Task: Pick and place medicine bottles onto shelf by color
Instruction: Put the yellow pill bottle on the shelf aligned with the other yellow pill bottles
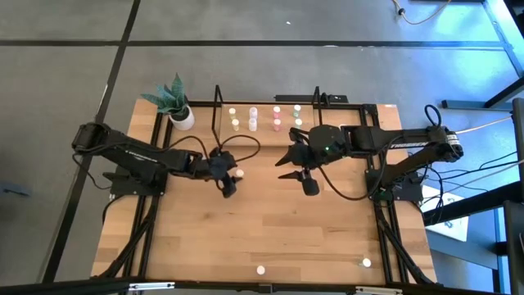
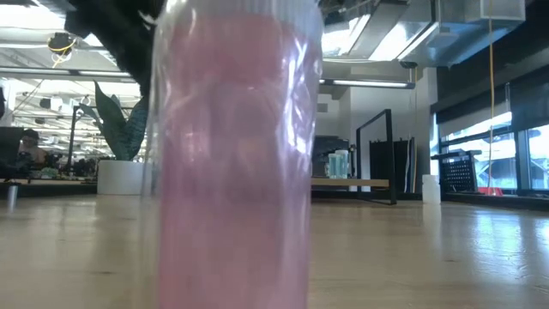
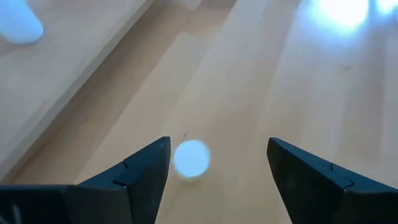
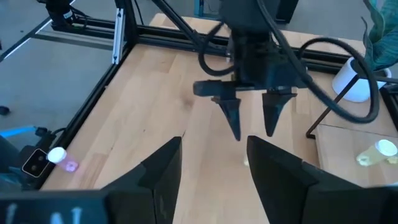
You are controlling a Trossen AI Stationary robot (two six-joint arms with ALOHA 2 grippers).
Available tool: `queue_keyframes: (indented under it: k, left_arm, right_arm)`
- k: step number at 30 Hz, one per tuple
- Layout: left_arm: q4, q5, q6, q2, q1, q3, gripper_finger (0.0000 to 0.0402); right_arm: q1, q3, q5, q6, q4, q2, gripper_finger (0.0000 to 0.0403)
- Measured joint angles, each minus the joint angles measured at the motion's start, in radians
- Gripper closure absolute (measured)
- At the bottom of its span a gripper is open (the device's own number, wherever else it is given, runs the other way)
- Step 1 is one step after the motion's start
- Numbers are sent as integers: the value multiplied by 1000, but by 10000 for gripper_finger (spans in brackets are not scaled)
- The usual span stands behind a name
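Note:
A small white medicine bottle [image 3: 191, 158] stands upright on the tabletop between the open fingers of my left gripper [image 3: 217, 146], closer to one finger; I see no contact. From above, that bottle [image 1: 240, 174] shows beside my left gripper [image 1: 232, 179], just in front of the shelf [image 1: 262, 105]. The shelf carries several pale bottles [image 1: 254, 120] in rows. My right gripper [image 1: 286, 165] hangs open and empty above the table's middle, facing my left gripper [image 4: 252, 127]. A pink bottle [image 2: 232, 154] fills the low view.
A white plant pot [image 1: 182, 120] stands at the shelf's left end. Two loose bottles stand near the table's near edge [image 1: 260, 269] [image 1: 366, 263]. Bare wooden tabletop [image 1: 270, 229] lies between them and the grippers. Black frame rails [image 1: 147, 238] run along both table sides.

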Motion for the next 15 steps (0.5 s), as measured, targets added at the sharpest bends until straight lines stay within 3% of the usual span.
queue_keyframes:
  k: [15]
  left_arm:
    - [70,-28,25,108,40,-41,140]
  right_arm:
    - [0,1,0,-24,-2,0,219]
